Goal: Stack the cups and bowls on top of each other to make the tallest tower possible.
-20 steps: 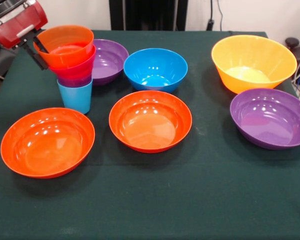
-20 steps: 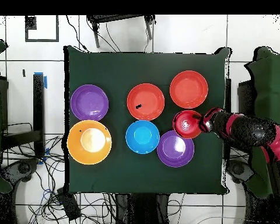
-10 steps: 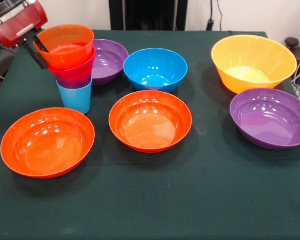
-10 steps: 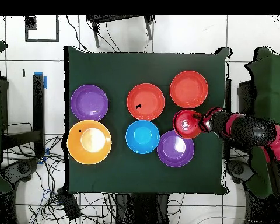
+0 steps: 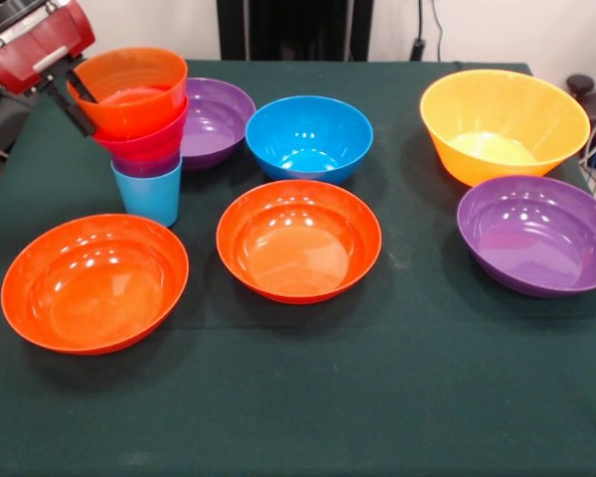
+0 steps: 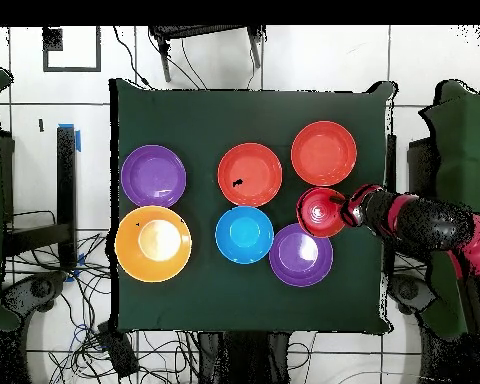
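The tower stands at the table's left: a light blue cup at the bottom, then a sliver of purple cup, a pink bowl and a small orange bowl on top. My gripper is shut on the small orange bowl's left rim, with one finger inside and one outside. From above, the tower shows as a red disc with the gripper at its right edge.
Around the tower lie a wide purple bowl, a blue bowl, two wide orange-red bowls, a second purple bowl and a deep yellow-orange bowl. Cables hang off the table's right edge.
The small orange bowl has risen very slightly in the gripper's hold, and the stack below has edged a little to the left. The loose bowls have not moved.
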`<state>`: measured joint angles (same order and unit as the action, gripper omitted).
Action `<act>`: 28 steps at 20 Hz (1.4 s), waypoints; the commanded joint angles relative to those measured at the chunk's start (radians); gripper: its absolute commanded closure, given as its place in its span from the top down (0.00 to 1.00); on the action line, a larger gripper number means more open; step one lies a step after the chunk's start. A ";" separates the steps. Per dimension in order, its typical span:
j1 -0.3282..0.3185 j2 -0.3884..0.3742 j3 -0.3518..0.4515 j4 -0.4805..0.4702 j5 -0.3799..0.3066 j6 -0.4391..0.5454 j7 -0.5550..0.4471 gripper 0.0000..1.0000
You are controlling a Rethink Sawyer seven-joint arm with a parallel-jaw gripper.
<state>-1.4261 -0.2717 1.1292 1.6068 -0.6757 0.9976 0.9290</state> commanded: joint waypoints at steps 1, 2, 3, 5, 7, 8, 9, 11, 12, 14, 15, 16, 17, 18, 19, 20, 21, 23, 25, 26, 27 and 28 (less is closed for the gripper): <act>0.057 -0.009 -0.049 0.034 -0.004 0.021 -0.155 0.00; 0.057 -0.009 -0.048 0.036 -0.004 0.019 -0.153 0.00; 0.056 -0.008 -0.048 0.037 -0.005 0.017 -0.153 0.00; 0.054 -0.006 -0.046 0.039 -0.005 0.013 -0.156 0.00; 0.053 -0.003 -0.043 0.039 -0.004 0.009 -0.158 0.00; 0.052 -0.001 -0.043 0.040 -0.004 0.006 -0.158 0.00; 0.052 0.002 -0.043 0.041 -0.004 0.004 -0.157 0.00; 0.052 0.007 -0.042 0.042 -0.003 -0.002 -0.154 0.00; 0.051 0.007 -0.043 0.045 -0.003 -0.006 -0.149 0.00; 0.050 0.008 -0.042 0.049 -0.005 -0.016 -0.143 0.00; 0.049 0.008 -0.041 0.051 -0.006 -0.021 -0.140 0.00; 0.048 0.007 -0.041 0.054 -0.007 -0.023 -0.138 0.00; 0.047 0.005 -0.041 0.057 -0.008 -0.025 -0.136 0.00; 0.046 0.005 -0.041 0.059 -0.008 -0.025 -0.135 0.00; 0.045 0.004 -0.041 0.060 -0.007 -0.024 -0.135 0.00; 0.044 0.005 -0.041 0.061 -0.006 -0.025 -0.133 0.00; 0.044 0.005 -0.041 0.062 -0.007 -0.027 -0.131 0.00; 0.044 0.007 -0.041 0.064 -0.008 -0.034 -0.128 0.00; 0.045 0.011 -0.041 0.066 -0.009 -0.041 -0.124 0.00; 0.043 0.011 -0.041 0.069 -0.010 -0.045 -0.122 0.00; 0.042 0.014 -0.040 0.069 -0.010 -0.050 -0.121 0.00; 0.040 0.016 -0.039 0.070 -0.010 -0.055 -0.120 0.00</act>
<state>-1.4262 -0.2714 1.1296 1.6234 -0.6722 0.9870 0.9290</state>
